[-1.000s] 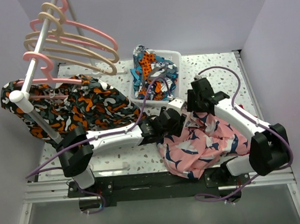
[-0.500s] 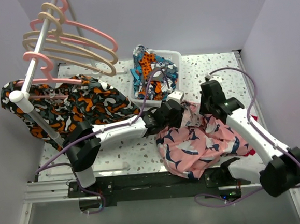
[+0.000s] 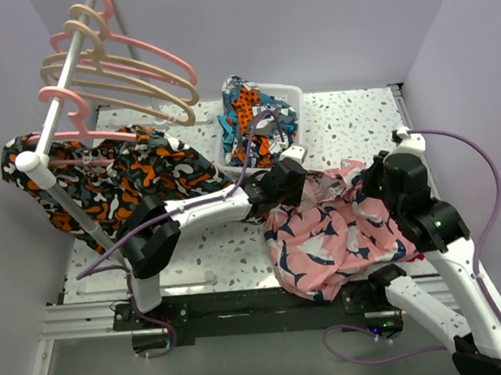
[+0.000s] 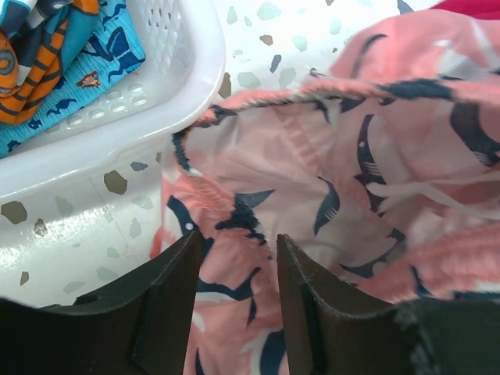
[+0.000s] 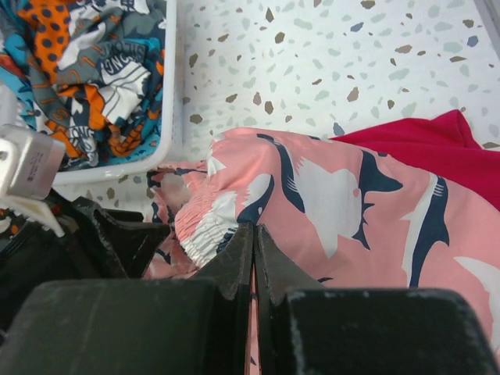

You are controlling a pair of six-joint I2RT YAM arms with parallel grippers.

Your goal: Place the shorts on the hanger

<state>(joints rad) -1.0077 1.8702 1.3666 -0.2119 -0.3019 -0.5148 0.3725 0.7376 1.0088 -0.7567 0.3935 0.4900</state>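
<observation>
The right arm had swung out to the right side, and the left arm had reached a bit further over. The shorts (image 3: 333, 242) now lay spread wider on the bench (image 3: 358, 118) between the two arms. That looked like a step to open them up, but they were not on a hanger yet. The shorts were at the front of the bench, well apart from the rail (image 3: 42, 134) at the back left. The right gripper (image 5: 254, 228) was squeezed tight at the stretchy top edge of the shorts, and it seemed to pinch a thin bit of pink cloth. The left gripper (image 4: 234, 238) was partly open, and its two fingers stood apart just over the shorts. There was one pair of shorts. Two tan hangers (image 3: 186, 114) and at least two pink hangers (image 3: 162, 60) hung on the rail. There was one black, orange and white garment (image 3: 137, 175), one white basket (image 3: 291, 90) full of clothes, and one red cloth (image 5: 422, 144) that peeked out from under the shorts.
</observation>
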